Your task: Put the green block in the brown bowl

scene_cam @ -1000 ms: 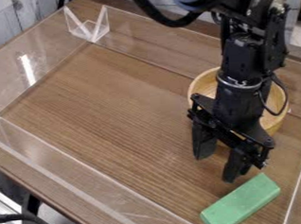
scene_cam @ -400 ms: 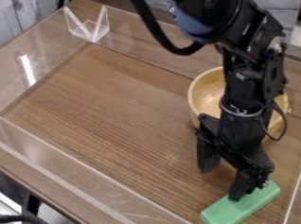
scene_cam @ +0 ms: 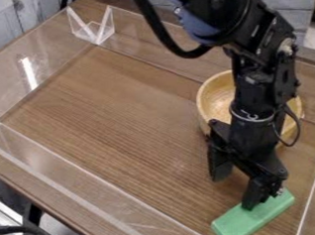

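Observation:
The green block (scene_cam: 249, 221) lies flat on the wooden table near the front right edge. The black gripper (scene_cam: 240, 188) hangs low just above and behind it, open. One of its fingers (scene_cam: 263, 192) covers the block's far end, and the other stands to the left over bare wood. I cannot tell whether the fingers touch the block. The brown bowl (scene_cam: 222, 98) sits behind the gripper at the right, partly hidden by the arm. What shows of its inside is empty.
Clear acrylic walls (scene_cam: 43, 145) fence the wooden table (scene_cam: 107, 112) on the left and front. A clear folded stand (scene_cam: 92, 26) sits at the back left. The arm's dark upper links (scene_cam: 215, 17) lean over the bowl.
Over the last second the gripper came down and forward to the green block's far end. In the last half second the fingers and the block shifted slightly to the right.

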`<state>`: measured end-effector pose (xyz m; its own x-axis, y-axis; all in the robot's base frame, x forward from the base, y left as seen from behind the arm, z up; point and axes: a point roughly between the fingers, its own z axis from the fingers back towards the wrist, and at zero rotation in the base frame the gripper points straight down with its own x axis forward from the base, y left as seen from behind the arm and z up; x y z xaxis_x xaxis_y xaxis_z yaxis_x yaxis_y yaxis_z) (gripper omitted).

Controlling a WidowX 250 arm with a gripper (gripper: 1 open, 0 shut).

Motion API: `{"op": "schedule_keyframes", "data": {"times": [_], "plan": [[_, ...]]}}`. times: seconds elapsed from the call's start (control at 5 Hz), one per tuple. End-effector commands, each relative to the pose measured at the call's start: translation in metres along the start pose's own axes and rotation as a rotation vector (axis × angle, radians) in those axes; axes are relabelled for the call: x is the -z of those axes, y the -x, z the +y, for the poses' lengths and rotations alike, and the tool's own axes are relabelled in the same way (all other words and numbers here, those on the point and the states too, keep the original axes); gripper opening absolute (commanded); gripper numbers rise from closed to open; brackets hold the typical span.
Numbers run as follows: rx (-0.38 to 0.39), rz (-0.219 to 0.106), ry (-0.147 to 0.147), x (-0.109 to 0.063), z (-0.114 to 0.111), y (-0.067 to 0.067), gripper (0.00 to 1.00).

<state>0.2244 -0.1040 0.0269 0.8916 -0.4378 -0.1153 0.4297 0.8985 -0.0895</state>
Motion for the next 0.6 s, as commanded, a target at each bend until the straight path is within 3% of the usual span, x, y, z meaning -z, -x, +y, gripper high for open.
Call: {"op": "schedule_keyframes", "data": {"times": [0.0,0.4], "plan": [[-0.010,-0.005,-0.002,0.0142,0.0050,-0.0042,1.00],[-0.017,-0.007,0.002,0.0203,0.0070,-0.0060,1.00]]}}
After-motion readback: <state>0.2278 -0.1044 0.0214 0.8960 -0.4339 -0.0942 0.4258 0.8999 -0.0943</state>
